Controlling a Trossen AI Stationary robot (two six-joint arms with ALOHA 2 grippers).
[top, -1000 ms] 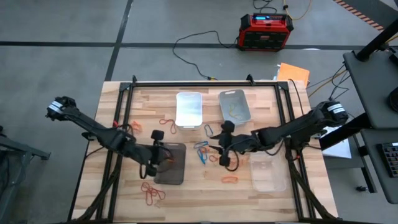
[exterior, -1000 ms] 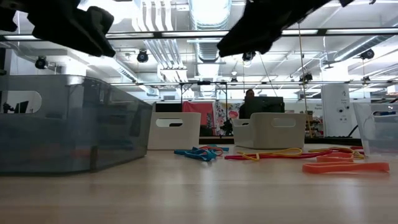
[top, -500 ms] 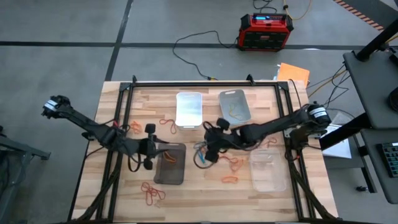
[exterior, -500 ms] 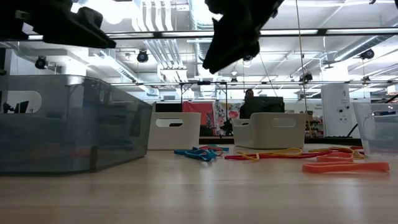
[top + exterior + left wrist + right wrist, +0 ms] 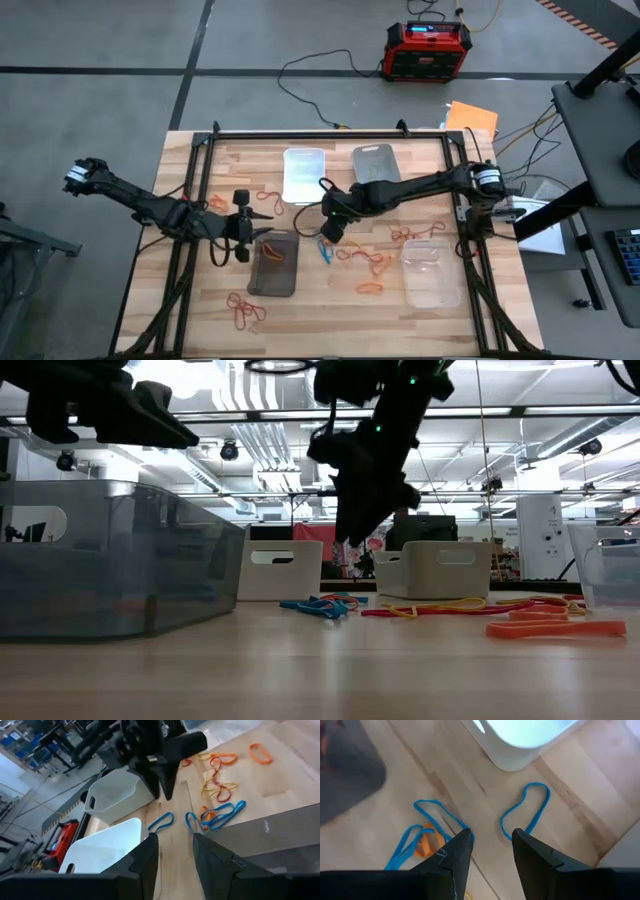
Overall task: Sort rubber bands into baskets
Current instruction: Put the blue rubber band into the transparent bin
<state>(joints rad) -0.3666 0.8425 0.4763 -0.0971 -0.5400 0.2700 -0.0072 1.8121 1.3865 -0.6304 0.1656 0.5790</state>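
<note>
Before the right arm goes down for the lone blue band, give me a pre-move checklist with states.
1. Right end effector open: ok.
2. Nothing held between its fingers: ok.
3. Lone blue rubber band lying free on the wood, apart from the blue-orange tangle: ok.
4. White basket close beside the band; clearance: cannot tell.
5. Left end effector clear, beside the dark basket: ok.

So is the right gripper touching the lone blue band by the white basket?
Apart. In the right wrist view the right gripper hangs open above the lone blue band, bare wood between its jaws.
</note>
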